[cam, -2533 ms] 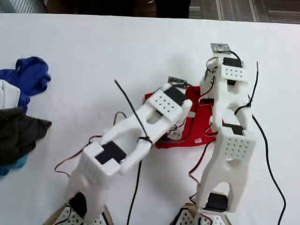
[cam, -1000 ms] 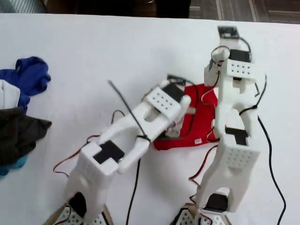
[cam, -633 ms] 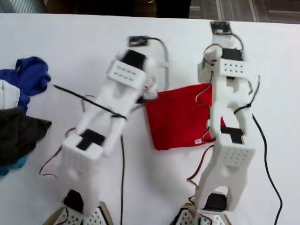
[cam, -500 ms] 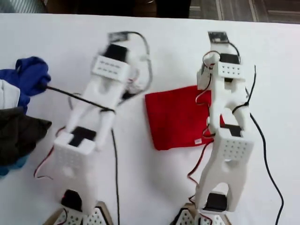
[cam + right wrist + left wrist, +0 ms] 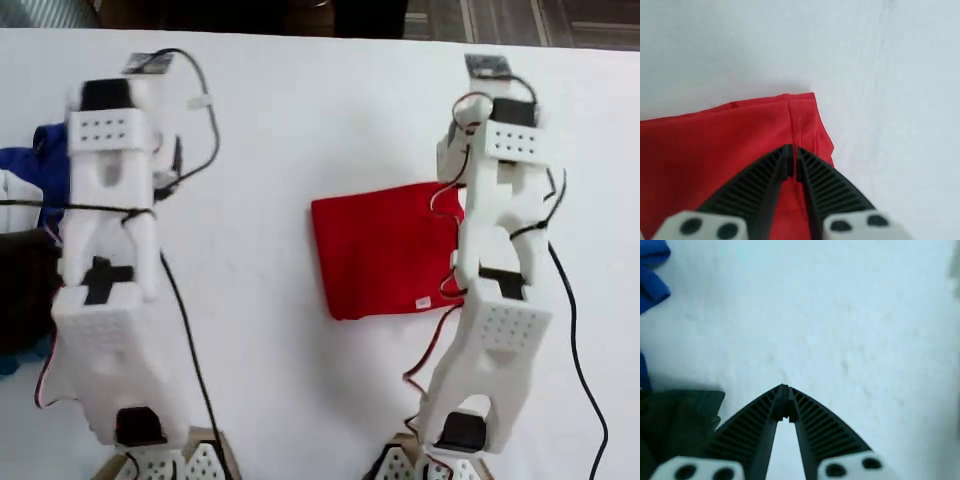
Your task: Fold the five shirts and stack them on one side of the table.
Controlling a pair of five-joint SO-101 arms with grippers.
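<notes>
On the white table point(image 5: 300, 110), the red shirt point(image 5: 380, 250) lies folded flat just 3 o'clock of centre, its 3 o'clock edge under my right arm point(image 5: 495, 260). The unfolded pile point(image 5: 25, 270) sits at the 9 o'clock edge, partly under my left arm point(image 5: 105, 240). I judge the cloth light and limp; I'd pinch a hem corner through every layer. The high view gives me the red shirt's outline. The right wrist view gives its stitched corner, with the right gripper point(image 5: 791, 160) closed over it; whether it pinches cloth I cannot tell. In the left wrist view, the left gripper point(image 5: 784, 402) is closed on nothing, with the dark shirt point(image 5: 680, 412) alongside.
</notes>
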